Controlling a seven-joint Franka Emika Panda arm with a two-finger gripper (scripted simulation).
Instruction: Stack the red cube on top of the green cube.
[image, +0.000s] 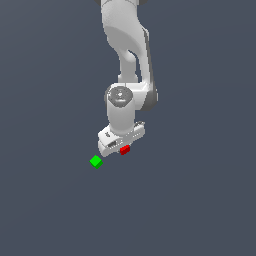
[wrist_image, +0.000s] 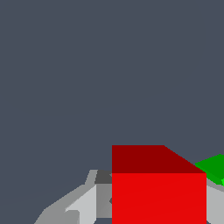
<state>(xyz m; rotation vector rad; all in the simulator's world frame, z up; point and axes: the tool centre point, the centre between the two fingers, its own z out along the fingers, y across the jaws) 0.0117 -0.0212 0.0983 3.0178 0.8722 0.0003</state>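
The red cube (image: 125, 149) sits between the fingers of my gripper (image: 121, 146), just under the white hand in the exterior view. In the wrist view the red cube (wrist_image: 158, 197) fills the gap, with a grey finger (wrist_image: 89, 203) pressed against one side and the other finger (wrist_image: 214, 203) against the opposite side. The gripper is shut on it. The green cube (image: 96, 161) lies on the floor a short way off, toward the exterior view's left and front of the gripper. In the wrist view only a corner of the green cube (wrist_image: 214, 166) shows behind the red one.
A plain dark grey-blue floor (image: 200, 200) surrounds the cubes. The white arm (image: 127, 50) reaches down from the exterior view's top edge.
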